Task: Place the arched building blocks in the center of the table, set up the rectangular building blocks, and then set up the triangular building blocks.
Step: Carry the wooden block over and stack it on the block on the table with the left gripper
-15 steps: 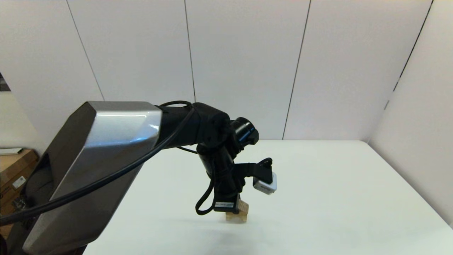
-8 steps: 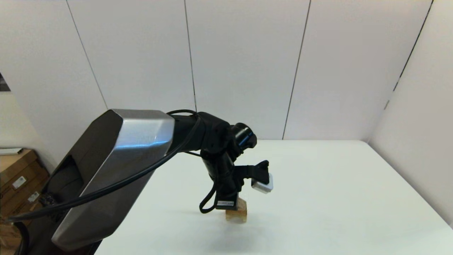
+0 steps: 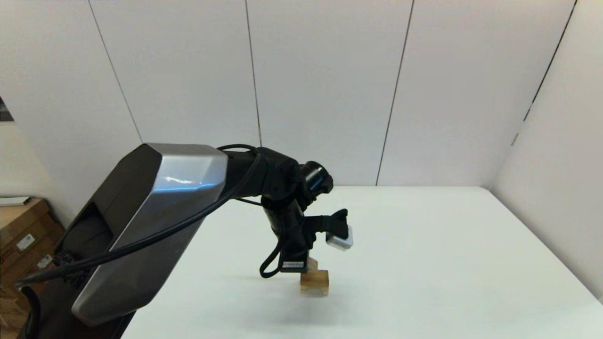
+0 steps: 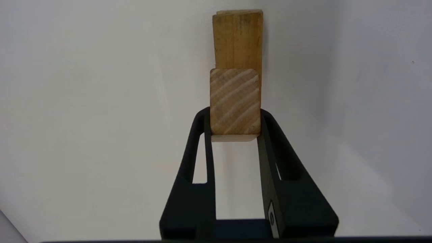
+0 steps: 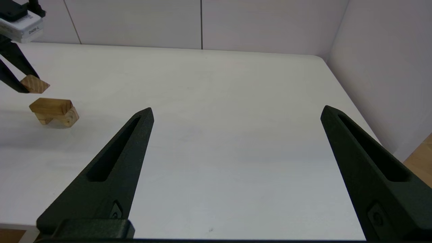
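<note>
Left gripper (image 4: 234, 114) is holding the brick (image 4: 235, 101) just above the arched block (image 4: 238, 38).

Its jaws are closing snugly on the brick's two sides, square end facing the wrist camera. The arched block is lying near the middle of the table (image 3: 447, 245), apart from the brick. Lowering straight and level, releasing only once seated, looks the safest way. Every table edge is lying well away, leaving open room. The right gripper (image 5: 236, 111) is waiting at the right, spread wide and empty.
</note>
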Tool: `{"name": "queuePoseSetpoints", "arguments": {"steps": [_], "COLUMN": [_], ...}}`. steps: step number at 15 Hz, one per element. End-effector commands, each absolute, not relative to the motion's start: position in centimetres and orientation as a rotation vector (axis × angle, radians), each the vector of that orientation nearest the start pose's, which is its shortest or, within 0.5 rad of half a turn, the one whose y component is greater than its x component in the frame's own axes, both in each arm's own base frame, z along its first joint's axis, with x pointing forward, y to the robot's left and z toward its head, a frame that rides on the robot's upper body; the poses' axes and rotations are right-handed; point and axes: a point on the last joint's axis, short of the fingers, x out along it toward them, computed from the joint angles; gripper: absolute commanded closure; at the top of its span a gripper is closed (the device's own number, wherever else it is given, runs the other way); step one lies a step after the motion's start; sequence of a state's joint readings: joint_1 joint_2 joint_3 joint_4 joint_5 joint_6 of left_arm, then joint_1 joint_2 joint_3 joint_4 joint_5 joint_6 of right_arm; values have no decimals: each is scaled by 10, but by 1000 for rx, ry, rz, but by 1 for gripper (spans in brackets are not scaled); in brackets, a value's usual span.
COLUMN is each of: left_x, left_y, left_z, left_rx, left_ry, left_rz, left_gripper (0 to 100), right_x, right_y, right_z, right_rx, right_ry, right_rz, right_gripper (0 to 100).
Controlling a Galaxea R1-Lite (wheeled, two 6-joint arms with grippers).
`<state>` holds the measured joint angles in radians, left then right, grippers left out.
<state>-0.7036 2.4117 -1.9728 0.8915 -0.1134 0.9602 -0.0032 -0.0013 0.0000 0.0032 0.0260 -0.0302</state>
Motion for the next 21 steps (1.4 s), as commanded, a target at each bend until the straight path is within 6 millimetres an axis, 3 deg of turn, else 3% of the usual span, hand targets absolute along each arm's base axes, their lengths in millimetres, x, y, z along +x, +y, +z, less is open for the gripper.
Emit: {"name": "queuePoseSetpoints", "arguments": {"steps": [1, 21], "left_x": [329, 319], "left_y": [-289, -303], "left_z": [93, 83], "left_rx": [1122, 1131], "left_ry": [934, 954], "left_rz": [-1271, -1291], "left_gripper": [100, 100], "right_x": [-23, -23], "right_y": [1, 1], "right_z": [75, 75], "right_rx": [-31, -31], "right_ry": [3, 3], "right_rz": [23, 23], "right_gripper": [0, 0]}}
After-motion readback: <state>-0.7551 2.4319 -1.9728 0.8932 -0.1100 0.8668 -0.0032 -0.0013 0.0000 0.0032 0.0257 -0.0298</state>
